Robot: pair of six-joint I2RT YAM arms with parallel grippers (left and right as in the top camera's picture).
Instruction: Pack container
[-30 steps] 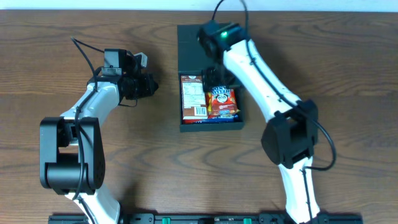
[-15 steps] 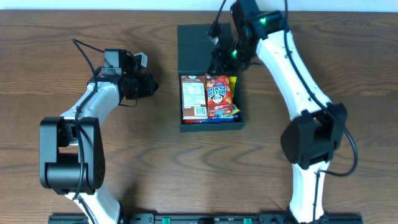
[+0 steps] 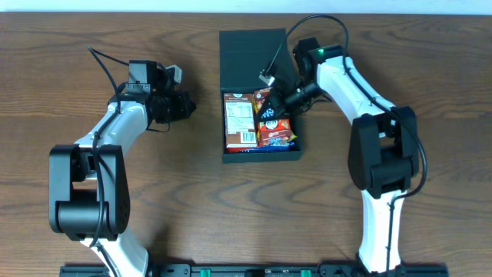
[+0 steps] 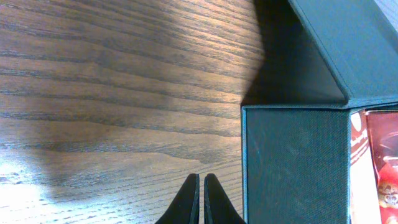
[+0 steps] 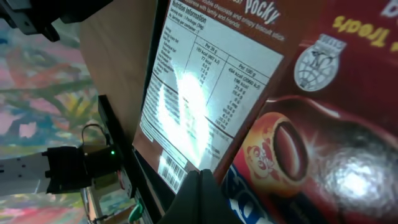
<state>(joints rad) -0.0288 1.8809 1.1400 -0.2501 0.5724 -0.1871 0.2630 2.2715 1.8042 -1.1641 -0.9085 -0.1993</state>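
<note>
The container [image 3: 227, 131], a shallow black box, sits at the table's middle with its flap lid [image 3: 252, 48] open toward the back. Inside lie a brown Pocky packet [image 3: 239, 120], label up, and a red Hello Panda packet [image 3: 278, 129]. My right gripper [image 3: 268, 105] is shut, empty, its tips low over the seam between both packets. The right wrist view shows its tips [image 5: 200, 179] against the Pocky label [image 5: 205, 81] and the red packet [image 5: 323, 137]. My left gripper [image 3: 187, 107] is shut and empty, left of the box; its tips [image 4: 201, 182] hover beside the container wall [image 4: 292, 162].
Bare wooden table [image 3: 169, 200] surrounds the box. The open lid [image 4: 348, 43] leans up behind the container in the left wrist view. Both arm bases stand at the front edge.
My right gripper pulled back toward the lid, shut, then came down again onto the packets. The red packet has shifted and now lies tilted. The left arm has not moved.
</note>
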